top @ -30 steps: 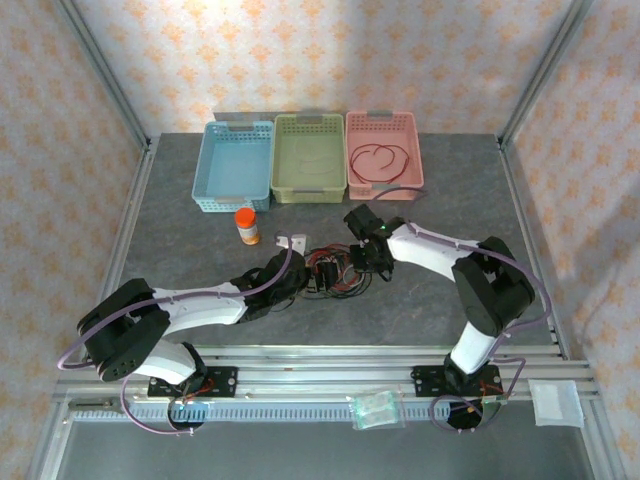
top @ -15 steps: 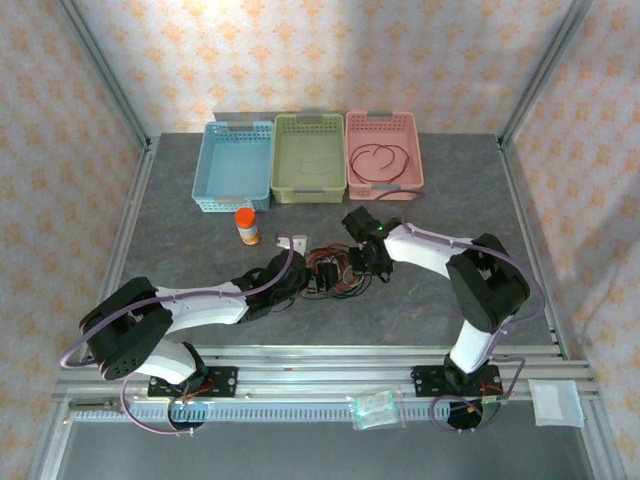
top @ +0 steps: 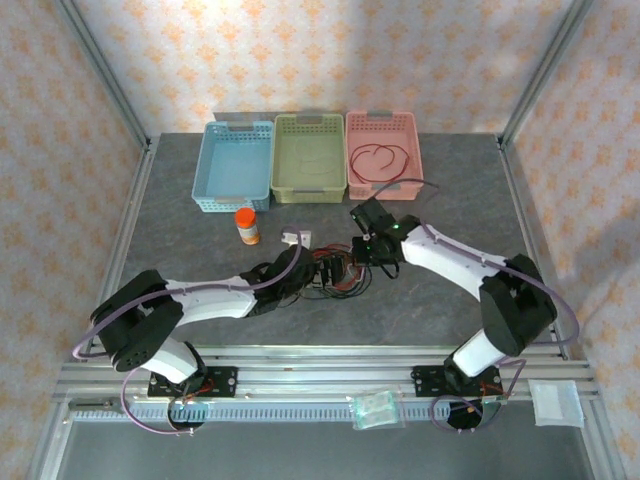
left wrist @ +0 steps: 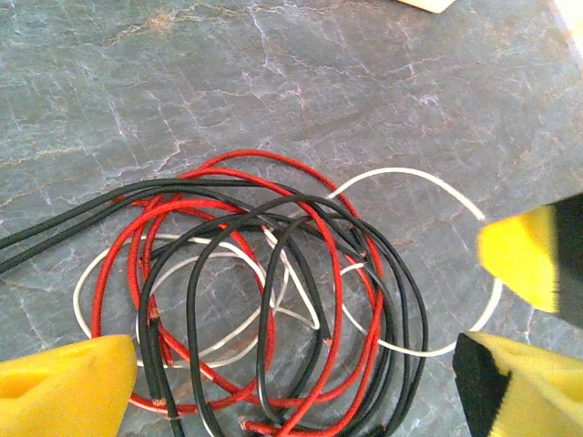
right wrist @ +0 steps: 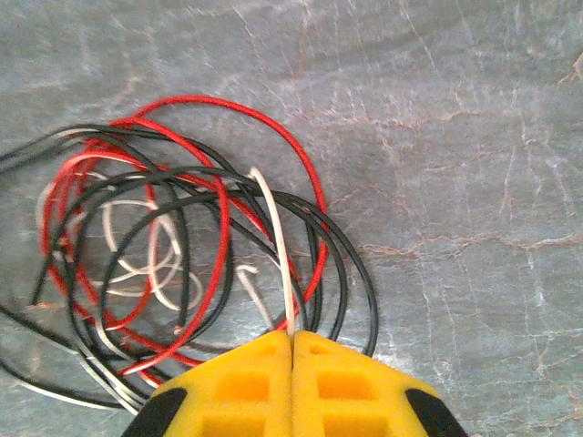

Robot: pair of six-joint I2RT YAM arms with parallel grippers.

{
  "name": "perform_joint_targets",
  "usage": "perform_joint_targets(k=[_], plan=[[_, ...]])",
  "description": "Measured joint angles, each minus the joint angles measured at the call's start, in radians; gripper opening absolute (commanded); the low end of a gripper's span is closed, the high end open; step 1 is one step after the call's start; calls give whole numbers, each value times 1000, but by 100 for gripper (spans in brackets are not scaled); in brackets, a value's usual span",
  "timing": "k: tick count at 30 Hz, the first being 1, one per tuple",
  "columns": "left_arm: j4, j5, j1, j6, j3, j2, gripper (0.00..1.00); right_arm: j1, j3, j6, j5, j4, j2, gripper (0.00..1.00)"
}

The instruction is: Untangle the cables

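Tangle (top: 335, 272) mostly intact, one red cable (top: 378, 163) in its basket (top: 380, 120); our right gripper (right wrist: 291, 341) pinches a white wire (right wrist: 273, 232), left gripper (left wrist: 291, 373) wide open.

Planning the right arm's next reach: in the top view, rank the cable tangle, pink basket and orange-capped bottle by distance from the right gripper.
From the right gripper:
1. cable tangle, right beside it, on its left.
2. pink basket, beyond it at the table's far side.
3. orange-capped bottle, well off to the left.
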Motion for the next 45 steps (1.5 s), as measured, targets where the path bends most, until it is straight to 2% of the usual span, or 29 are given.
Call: perform_joint_targets(k=[13,17,21,31,45], plan=[[-44,-67,0,0,121,155,93,0,10,-8,-42,0,-125,0],[-69,-86,0,0,148,208,87,0,28,-8,-48,0,-180,0],[-92,-105,-5,0,168,252,86,0,52,-11,-66,0,-221,0],[-98,-133,-12,0,189,277,85,0,118,-25,-78,-11,-301,0],[-70,-137,-13,-1,173,280,84,0,303,-95,-3,-35,-486,0]])
